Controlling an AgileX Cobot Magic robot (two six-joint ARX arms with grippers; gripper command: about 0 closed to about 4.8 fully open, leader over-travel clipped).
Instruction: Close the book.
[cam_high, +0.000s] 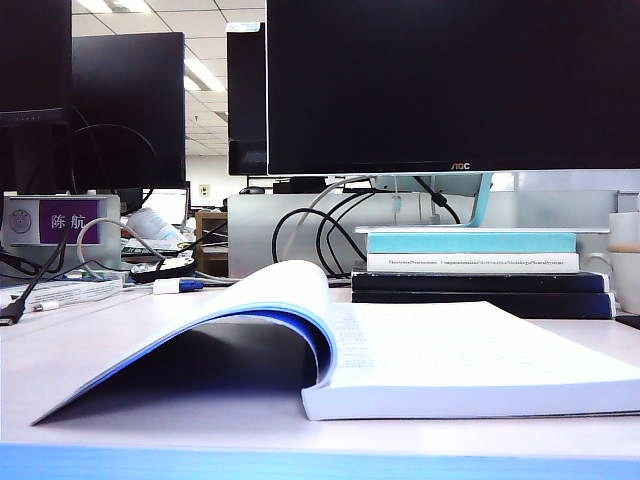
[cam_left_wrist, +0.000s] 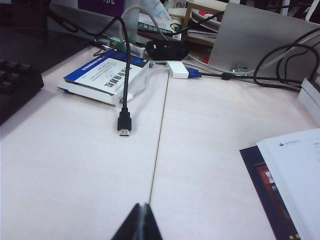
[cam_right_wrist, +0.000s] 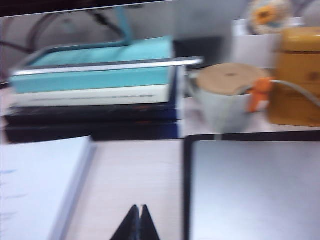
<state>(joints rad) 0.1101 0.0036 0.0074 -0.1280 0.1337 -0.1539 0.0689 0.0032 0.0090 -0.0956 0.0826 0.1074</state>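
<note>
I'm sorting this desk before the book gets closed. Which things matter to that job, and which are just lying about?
Belongs to the job:
open book
left gripper, shut, above bare table
right gripper, shut, beside the book

Just lying about:
stacked books
lidded mug
loose black cable
monitor

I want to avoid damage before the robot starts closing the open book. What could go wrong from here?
1. The thick open softcover book has a flexible blue cover arching loosely; a push may crease it.
2. The loose black cable plug lies near the shut left claw and could snag.
3. The shut right claw is beside the dark flat tablet and might scrape it.
</note>
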